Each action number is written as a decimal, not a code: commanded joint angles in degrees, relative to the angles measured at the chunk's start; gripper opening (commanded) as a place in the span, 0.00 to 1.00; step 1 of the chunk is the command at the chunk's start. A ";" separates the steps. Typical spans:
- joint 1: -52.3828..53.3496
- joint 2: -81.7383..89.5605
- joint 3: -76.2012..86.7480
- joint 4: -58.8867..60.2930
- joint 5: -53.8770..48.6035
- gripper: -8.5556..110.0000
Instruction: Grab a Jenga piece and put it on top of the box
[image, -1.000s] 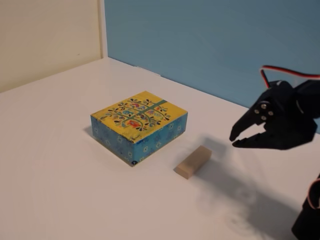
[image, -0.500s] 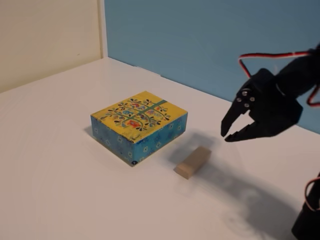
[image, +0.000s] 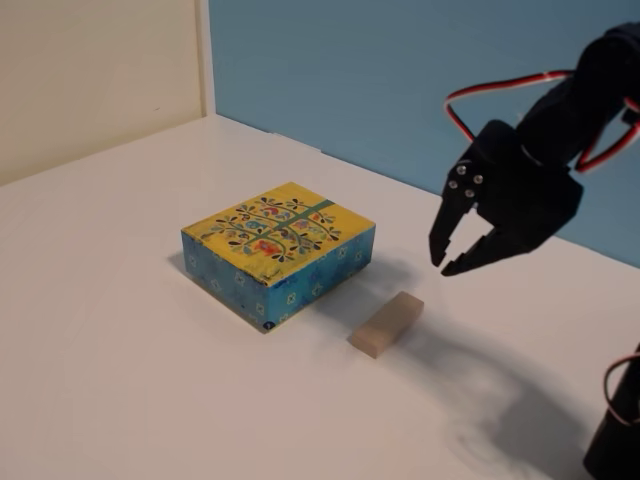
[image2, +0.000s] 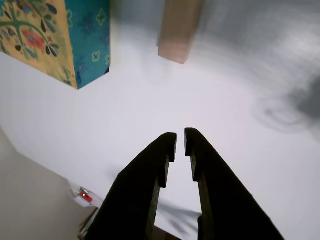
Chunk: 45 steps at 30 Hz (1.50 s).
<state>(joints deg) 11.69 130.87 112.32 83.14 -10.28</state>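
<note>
I have the white table (image: 120, 330) as my working surface, backed by a blue wall (image: 400, 80) with a cream panel (image: 90, 70) at ten o'clock in the fixed view. Nothing else clutters it, which leaves a free run between the two task things.

The box (image: 280, 250) sits near the middle of the fixed view, flat on its base with the yellow floral top facing up, so it offers a level landing place. In the wrist view its blue side and a slice of the top (image2: 60, 35) fill the eleven o'clock corner.

My arm reaches in from three o'clock in the fixed view, red wires looping over it, and holds the gripper (image: 448, 262) in the air, well above the table and tilted down toward the block. The fingers are parted only narrowly and hold nothing; the wrist view shows a slim gap between the tips (image2: 180, 142).

The Jenga piece (image: 387, 323) lies flat on the table just beside the box, at about four o'clock from it, not touching. In the wrist view it lies at twelve o'clock (image2: 179, 30), ahead of the tips. I judge I must open wider and descend over it before closing.
</note>
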 joint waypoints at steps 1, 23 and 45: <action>-0.26 -0.70 -3.34 0.35 0.00 0.07; -4.66 -13.97 -6.94 0.53 -0.18 0.07; -8.35 -16.70 -4.31 -0.88 -0.53 0.13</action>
<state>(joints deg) 3.60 113.99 108.19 82.62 -10.28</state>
